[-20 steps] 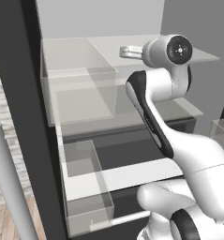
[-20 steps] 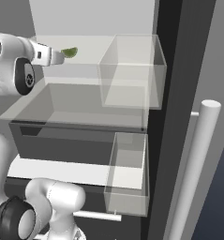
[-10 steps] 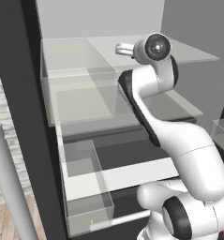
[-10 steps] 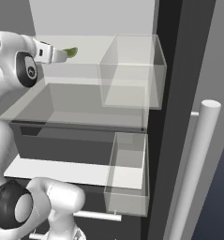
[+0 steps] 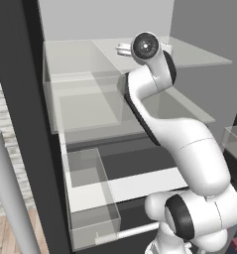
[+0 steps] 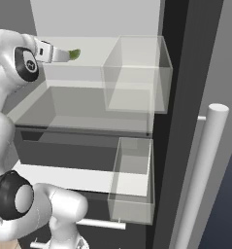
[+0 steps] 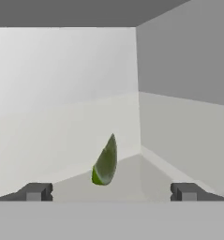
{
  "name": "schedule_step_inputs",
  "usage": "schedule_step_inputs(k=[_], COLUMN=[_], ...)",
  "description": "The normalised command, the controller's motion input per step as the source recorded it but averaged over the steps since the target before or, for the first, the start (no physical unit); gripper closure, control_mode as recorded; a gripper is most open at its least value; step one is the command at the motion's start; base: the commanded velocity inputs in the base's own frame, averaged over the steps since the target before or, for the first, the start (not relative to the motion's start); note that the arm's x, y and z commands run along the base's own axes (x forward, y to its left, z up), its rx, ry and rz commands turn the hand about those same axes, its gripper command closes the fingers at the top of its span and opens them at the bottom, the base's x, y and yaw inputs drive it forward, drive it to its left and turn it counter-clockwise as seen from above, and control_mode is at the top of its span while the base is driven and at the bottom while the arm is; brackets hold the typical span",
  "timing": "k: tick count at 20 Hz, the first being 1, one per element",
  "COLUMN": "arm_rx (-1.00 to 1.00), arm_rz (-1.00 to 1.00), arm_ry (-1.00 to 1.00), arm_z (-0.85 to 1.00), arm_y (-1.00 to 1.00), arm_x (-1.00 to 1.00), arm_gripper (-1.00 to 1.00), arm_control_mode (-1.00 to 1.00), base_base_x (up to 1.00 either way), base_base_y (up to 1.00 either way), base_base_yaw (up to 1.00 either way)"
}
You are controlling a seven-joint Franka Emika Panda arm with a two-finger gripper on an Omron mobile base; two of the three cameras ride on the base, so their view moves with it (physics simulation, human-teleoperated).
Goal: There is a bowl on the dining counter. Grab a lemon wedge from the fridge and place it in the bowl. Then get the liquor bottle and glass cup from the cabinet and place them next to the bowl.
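Fridge [image 6: 185, 97] stands open, with clear door bins and glass shelves. Arm reaches onto its top shelf [image 5: 199, 57]; end effector [image 7: 111, 192] is spread wide, holding nothing. Lemon wedge [image 7: 105, 161] lies on that shelf just ahead, between the fingertips [image 7: 36, 192], untouched.

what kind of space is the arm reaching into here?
Most likely the inside of an open fridge: pale walls, clear glass shelves, see-through door bins. A green lemon wedge lies on the top shelf, ahead of the open gripper.
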Motion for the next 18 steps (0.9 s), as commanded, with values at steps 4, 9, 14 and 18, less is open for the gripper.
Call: schedule_step_inputs(k=[4, 9, 14, 18], arm_rx=[-0.08, -0.1, -0.09, 0.0], arm_rz=[-0.05, -0.04, -0.05, 0.0], arm_ry=[0.02, 0.03, 0.01, 0.0], arm_z=[-0.09, -0.18, -0.15, 0.0], arm_y=[0.0, 0.0, 0.0, 0.0], arm_x=[0.19, 0.1, 0.1, 0.0], arm_gripper=[-1.0, -1.0, -1.0, -1.0], arm_control_mode=[-1.0, -1.0, -1.0, -1.0], base_base_x=[0.0, 0.0, 0.0, 0.0], base_base_y=[0.0, 0.0, 0.0, 0.0], base_base_yaw=[0.0, 0.0, 0.0, 0.0])
